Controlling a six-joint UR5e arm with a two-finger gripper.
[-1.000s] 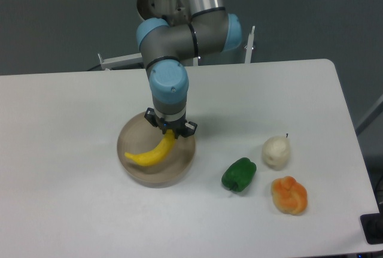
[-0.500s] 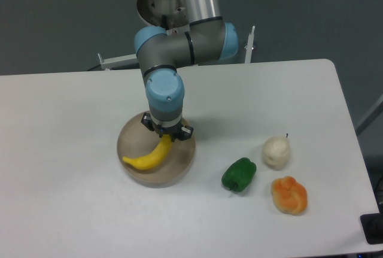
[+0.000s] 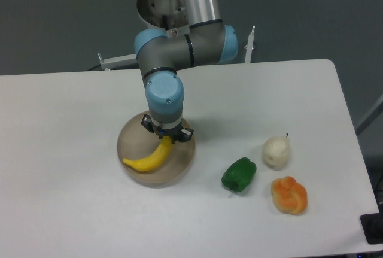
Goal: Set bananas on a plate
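The yellow banana lies over the round beige-grey plate, its left tip near the plate's left rim. My gripper points straight down over the plate and is shut on the banana's right end. The wrist hides the back part of the plate. I cannot tell whether the banana rests on the plate or hangs just above it.
A green pepper, a white pear-like fruit and a lumpy orange fruit sit on the white table to the right of the plate. The table's right edge is near them.
The gripper and the banana have shifted slightly left and down over the plate. The grip stays shut.
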